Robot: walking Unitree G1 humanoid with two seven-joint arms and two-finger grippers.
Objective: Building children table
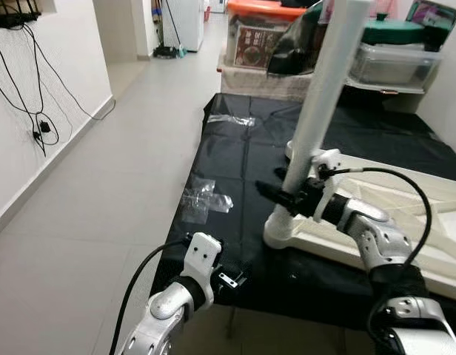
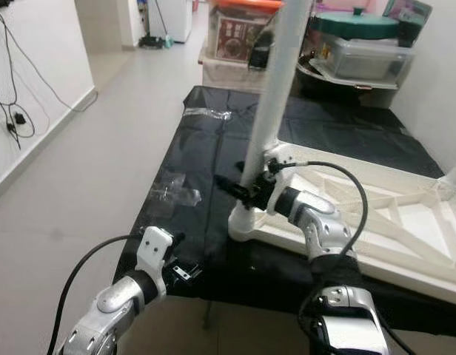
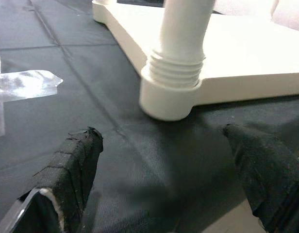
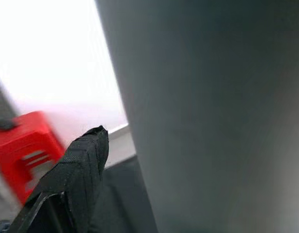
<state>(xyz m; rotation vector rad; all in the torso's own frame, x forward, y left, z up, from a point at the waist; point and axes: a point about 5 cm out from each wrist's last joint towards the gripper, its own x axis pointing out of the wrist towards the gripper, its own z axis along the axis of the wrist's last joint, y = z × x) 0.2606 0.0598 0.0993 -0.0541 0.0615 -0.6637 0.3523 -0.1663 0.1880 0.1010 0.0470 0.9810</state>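
Right gripper [image 1: 281, 194] open around upright table leg [image 1: 321, 92]; left gripper [image 3: 164, 160] spread, low.

R gripper [image 1: 286, 197] raised w/ arm bent, L gripper [image 3: 164, 160] low, spread

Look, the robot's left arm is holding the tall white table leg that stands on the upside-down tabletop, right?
Not quite: the right gripper is open around the tall white plastic table leg, as the left eye view shows. The leg does stand on the upside-down white tabletop.
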